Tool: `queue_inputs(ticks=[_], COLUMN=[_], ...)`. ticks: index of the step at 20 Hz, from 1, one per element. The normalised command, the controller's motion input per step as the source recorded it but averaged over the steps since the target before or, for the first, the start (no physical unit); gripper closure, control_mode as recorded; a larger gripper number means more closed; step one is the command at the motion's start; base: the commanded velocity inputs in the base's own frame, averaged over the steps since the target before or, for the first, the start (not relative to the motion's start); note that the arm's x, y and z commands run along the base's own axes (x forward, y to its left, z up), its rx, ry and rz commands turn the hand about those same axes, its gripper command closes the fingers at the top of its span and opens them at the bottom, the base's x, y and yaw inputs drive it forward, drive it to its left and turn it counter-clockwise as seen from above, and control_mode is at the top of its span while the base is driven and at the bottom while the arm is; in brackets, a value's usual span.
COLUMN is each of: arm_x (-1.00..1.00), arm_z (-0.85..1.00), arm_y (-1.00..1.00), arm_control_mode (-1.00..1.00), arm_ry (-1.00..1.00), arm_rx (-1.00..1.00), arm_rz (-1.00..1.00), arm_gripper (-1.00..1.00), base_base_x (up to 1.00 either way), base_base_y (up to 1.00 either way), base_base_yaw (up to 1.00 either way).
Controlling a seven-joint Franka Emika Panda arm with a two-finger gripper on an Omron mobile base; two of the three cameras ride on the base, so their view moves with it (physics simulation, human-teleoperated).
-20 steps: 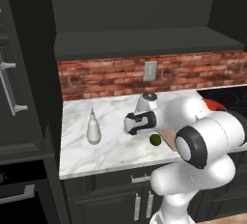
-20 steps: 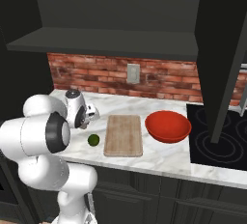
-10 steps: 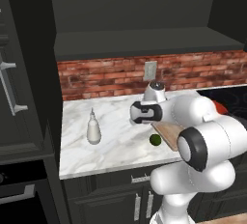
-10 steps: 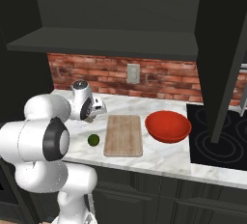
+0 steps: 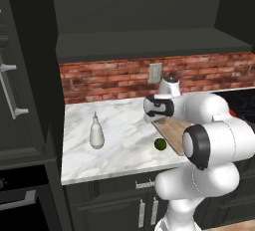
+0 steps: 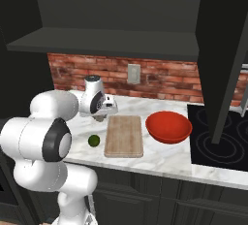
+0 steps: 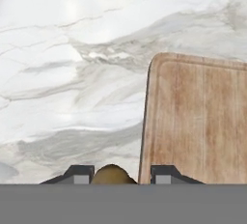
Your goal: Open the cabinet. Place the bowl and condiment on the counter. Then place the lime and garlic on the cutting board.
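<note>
My gripper (image 7: 116, 175) is shut on the brownish garlic (image 7: 110, 174) and hangs just above the marble counter (image 7: 72, 73), beside the left edge of the wooden cutting board (image 7: 202, 117). From the base, the gripper (image 6: 100, 118) sits at the far left corner of the cutting board (image 6: 124, 135). The dark green lime (image 6: 94, 140) lies on the counter left of the board's near end. The red bowl (image 6: 168, 126) stands right of the board. Further left on the counter (image 5: 124, 125) stands the white condiment bottle (image 5: 96, 133). The cabinet (image 6: 111, 6) above is open.
An open dark cabinet door (image 6: 220, 49) hangs over the black stovetop (image 6: 218, 141) at the right. A brick wall with an outlet (image 6: 132, 73) backs the counter. A tall dark side cabinet (image 5: 20, 75) stands at the left.
My hand has swung to the right and slightly up, from left of the lime toward the board's far left corner, carrying the garlic. Lime, bowl and bottle have stayed put.
</note>
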Motion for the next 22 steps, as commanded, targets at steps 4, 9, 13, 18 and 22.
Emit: queue_inputs(ticks=[4,9,13,18,22], arm_x=[-0.09,0.0,0.0,0.0,0.0], arm_z=[0.0,-0.07,-0.09,-0.21,-0.21], arm_y=[-0.51,-0.33,-0.3,-0.21,-0.09], arm_control_mode=[-1.0,-1.0,-1.0,-1.0,-1.0], arm_ry=[0.03,0.0,0.0,0.0,0.0], arm_rx=[0.0,0.0,0.0,0.0,0.0], arm_rz=[-0.07,-0.02,0.0,-0.01,0.0], arm_gripper=[1.0,1.0,1.0,1.0,1.0], base_base_x=[0.0,0.0,0.0,0.0,0.0], base_base_y=[0.0,0.0,0.0,0.0,0.0], base_base_yaw=[0.0,0.0,0.0,0.0,0.0])
